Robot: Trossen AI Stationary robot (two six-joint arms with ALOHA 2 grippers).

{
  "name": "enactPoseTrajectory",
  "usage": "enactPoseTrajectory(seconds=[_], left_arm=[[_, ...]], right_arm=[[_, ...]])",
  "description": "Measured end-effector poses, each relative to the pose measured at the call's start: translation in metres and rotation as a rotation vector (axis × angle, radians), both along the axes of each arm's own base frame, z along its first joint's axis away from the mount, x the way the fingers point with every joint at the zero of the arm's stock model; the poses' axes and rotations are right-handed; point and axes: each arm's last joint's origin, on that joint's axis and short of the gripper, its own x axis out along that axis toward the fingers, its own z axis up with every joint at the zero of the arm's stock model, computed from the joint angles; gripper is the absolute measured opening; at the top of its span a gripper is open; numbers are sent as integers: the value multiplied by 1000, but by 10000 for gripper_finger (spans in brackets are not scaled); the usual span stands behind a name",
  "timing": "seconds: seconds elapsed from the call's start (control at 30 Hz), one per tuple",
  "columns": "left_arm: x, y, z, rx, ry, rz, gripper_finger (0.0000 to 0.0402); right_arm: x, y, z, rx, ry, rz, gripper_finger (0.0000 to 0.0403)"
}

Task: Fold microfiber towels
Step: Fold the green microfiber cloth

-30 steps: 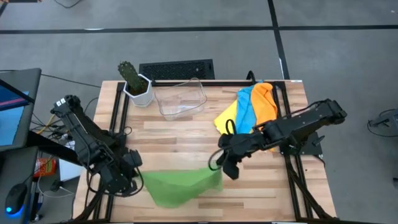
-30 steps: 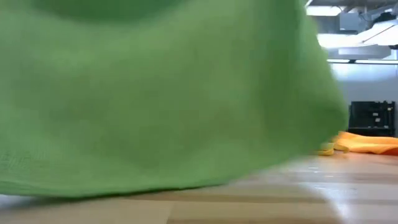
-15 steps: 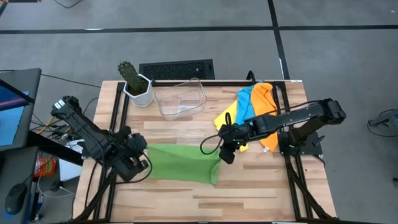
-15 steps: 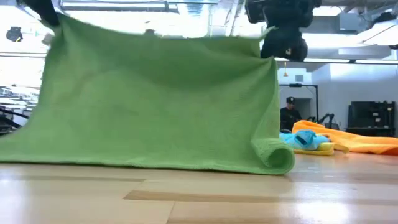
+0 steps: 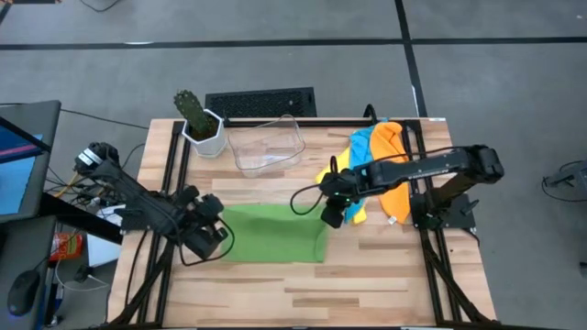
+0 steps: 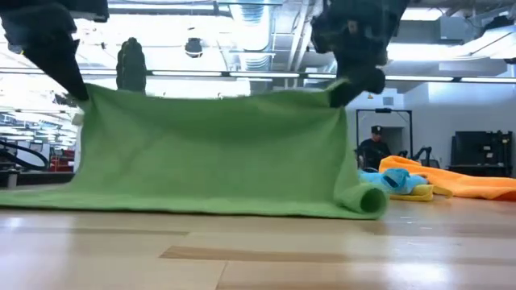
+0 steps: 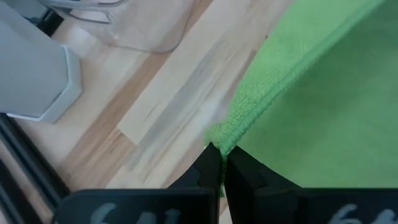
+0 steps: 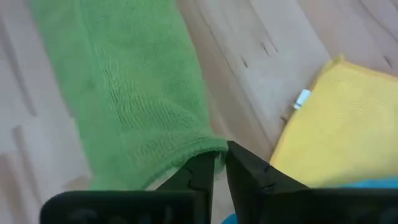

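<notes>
The green towel [image 5: 275,234] is held up by its two upper corners and stretches between my grippers in the low view [image 6: 214,153]. Its lower edge lies on the table, and its right side edge is curled into a roll [image 6: 367,200]. My left gripper [image 5: 218,231] is shut on the left corner and my right gripper [image 5: 332,213] on the right corner. The yellow towel [image 5: 335,174], light blue towel [image 5: 360,156] and orange towel [image 5: 390,148] lie heaped at the far right of the table. My left gripper pinches the green towel's hemmed corner [image 7: 231,135] between its two fingers, slanting down from above [image 6: 76,87]. The towel hangs below it, its top edge nearly taut toward the other gripper and its lower edge on the table. My right gripper pinches the towel's other upper corner [image 8: 208,149] between its two fingers, coming from above [image 6: 345,84]. The cloth hangs below the fingers, and its side edge curls into a roll on the table.
A clear plastic bin [image 5: 266,142] and a cactus in a white pot [image 5: 197,121] stand at the far edge. The towel heap lies just right of my right gripper [image 8: 336,124]. Bare wood shows along the near edge. A person stands in the room behind [image 6: 372,145].
Both grippers have gone toward the table's far edge with the green towel's corners. The towel, which hung close to the near edge, has been drawn away from it. Its lower edge trails along the table and its right side has curled into a roll.
</notes>
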Motion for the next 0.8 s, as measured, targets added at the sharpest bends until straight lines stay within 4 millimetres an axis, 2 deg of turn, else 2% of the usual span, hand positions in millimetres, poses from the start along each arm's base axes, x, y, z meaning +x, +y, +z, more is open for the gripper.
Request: enactPoseTrajectory(seconds=[0.2,0.33,0.63,0.8], left_arm=[[3,4,-10,-8,-16,10,0],[3,5,-13,-1,-7,8,0],[3,7,-15,22,-20,14,0],[3,7,-15,27,-32,14,0]], right_arm=[[16,-3,-31,-37,85,64,89],[24,-2,-44,-63,97,122,112],[31,-1,-48,-132,60,282,165],[30,10,-48,-202,64,465,180]])
